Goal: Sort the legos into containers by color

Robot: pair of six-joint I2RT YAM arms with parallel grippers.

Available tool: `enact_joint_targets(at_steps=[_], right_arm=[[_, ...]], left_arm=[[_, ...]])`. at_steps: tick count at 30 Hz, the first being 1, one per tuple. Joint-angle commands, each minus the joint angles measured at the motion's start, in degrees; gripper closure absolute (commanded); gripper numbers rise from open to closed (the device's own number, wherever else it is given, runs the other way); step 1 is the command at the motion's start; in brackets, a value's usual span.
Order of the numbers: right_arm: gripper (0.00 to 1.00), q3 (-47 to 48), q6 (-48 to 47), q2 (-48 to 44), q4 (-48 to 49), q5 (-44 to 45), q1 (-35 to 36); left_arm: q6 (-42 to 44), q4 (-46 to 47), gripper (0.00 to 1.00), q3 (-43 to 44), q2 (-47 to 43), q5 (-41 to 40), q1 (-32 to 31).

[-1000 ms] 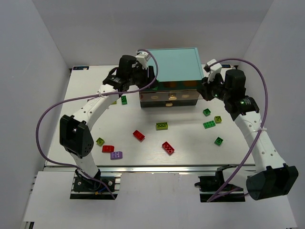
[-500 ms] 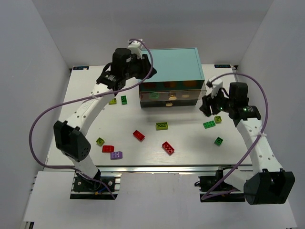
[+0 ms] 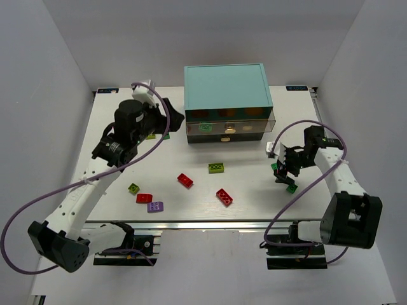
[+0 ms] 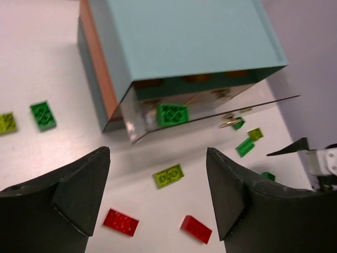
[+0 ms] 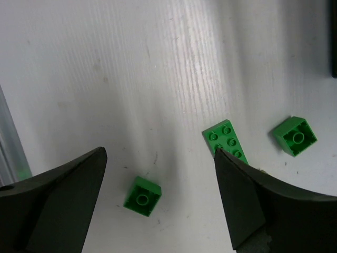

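The containers are see-through drawers (image 3: 229,126) in a dark cabinet with a teal top (image 3: 226,89); the top drawer (image 4: 210,112) stands pulled out and holds one dark green lego (image 4: 172,114). Red (image 3: 185,180), yellow-green (image 3: 216,168) and purple (image 3: 154,206) legos lie scattered on the white table. My left gripper (image 3: 173,121) hangs open and empty left of the cabinet, above the table (image 4: 157,158). My right gripper (image 3: 283,171) is open and empty (image 5: 160,158) low over the green legos: a small upturned one (image 5: 142,196) lies between its fingers and a longer one (image 5: 224,139) by the right finger.
More legos lie left of the cabinet: a green one (image 4: 43,115) and a yellow-green one (image 4: 6,122). A purple one (image 3: 224,196), a red one (image 3: 144,198) and a small yellow-green one (image 3: 133,188) sit near the front. A further green brick (image 5: 295,136) lies right of my right gripper.
My left arm pulled back leftward from the cabinet and its jaws opened wide. My right arm swung from the cabinet's right side down over the green legos, jaws opening.
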Motion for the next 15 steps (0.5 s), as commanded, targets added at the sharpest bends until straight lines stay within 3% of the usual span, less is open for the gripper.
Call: enact_joint_targets(at_steps=[1,7,12,15], right_arm=[[0.11,2.63,-22.78,3.35,-7.37,-0.99,-1.91],[0.14,6.57,-26.15,11.17,0.09,4.10,-3.50],[0.24,13.08,-34.29,18.83,-1.13,6.66,-4.38],[0.24,13.96,-36.33,22.00,-0.69,7.62,-4.12]], left_arm=[[-1.65,-3.99,0.16,-4.28,-2.44,-5.84,0.09],[-4.02,-4.52,0.15,-9.90,-7.28,-8.04,0.09],[-4.82,-4.61,0.15,-12.99,-9.22,-8.22,0.09],[-4.65,-5.57,0.15,-13.08,-9.13,-8.57,0.09]])
